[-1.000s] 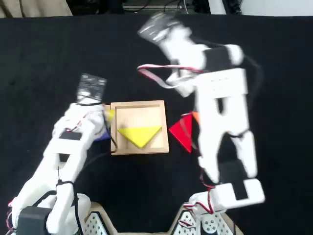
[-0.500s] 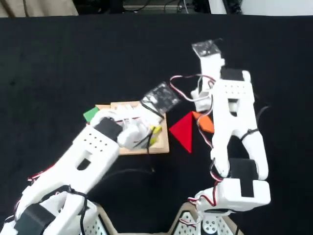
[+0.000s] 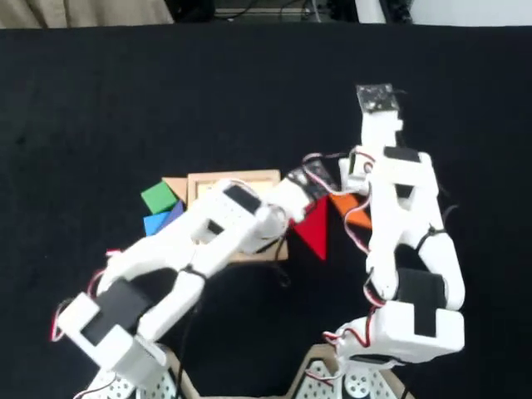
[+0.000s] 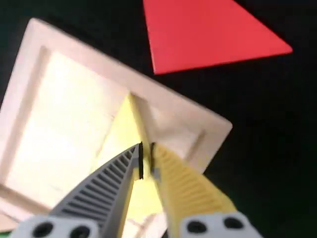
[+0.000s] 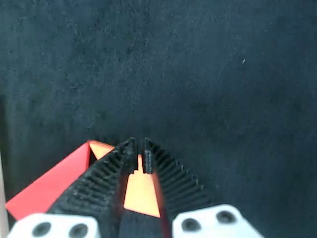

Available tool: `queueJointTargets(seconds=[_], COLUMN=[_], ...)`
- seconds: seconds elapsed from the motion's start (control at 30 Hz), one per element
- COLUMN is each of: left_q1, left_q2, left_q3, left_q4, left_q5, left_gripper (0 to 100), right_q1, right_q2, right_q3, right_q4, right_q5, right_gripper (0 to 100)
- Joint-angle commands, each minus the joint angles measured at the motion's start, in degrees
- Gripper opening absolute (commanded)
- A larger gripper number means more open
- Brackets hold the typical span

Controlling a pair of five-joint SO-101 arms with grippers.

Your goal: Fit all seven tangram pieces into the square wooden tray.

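yellow triangle [image 4: 130, 118] in tray [image 4: 148, 87], red triangle [image 4: 198, 34] — outside

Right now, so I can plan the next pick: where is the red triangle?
In the high view, the red triangle lies on the table just right of the wooden tray, outside it, the orange piece beside it.

The left jaws stand all but shut, one grey and one yellow, with only a thin dark slit between their tips. They hang over the tray [image 4: 171, 108], which lies skewed with one corner toward the far side. A yellow triangle [image 4: 130, 121] lies inside the tray, its point up against the inner rim, its wide part hidden under the jaws. Beyond that rim, apart from the tray, a red triangle [image 4: 203, 32] lies flat on the black surface [image 4: 270, 129].
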Motion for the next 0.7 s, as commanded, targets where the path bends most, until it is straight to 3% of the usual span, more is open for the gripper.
queueJointTargets(seconds=[0.0,0.13,0.3,0.67], left_q1=[0.84,2.15,3.03,-0.31], left_q2=[1.14,0.97,2.81,14.42], left_q3=[-5.49,-5.76,-6.02,-18.68], left_q4=[0.44,0.44,0.09,3.78], left_q5=[0.18,5.10,3.34,3.60], left_gripper=[7,3,3,3], right_q1=[0.97,0.88,1.05,0.79], right_q2=[-0.31,-0.31,-0.31,-0.31], right_q3=[-0.04,0.57,0.66,2.15], right_q4=[-1.93,-3.16,-2.99,-3.34], right_q5=[-0.44,-0.44,-0.35,0.09], right_gripper=[1.1,1.1,1.1,1.1])
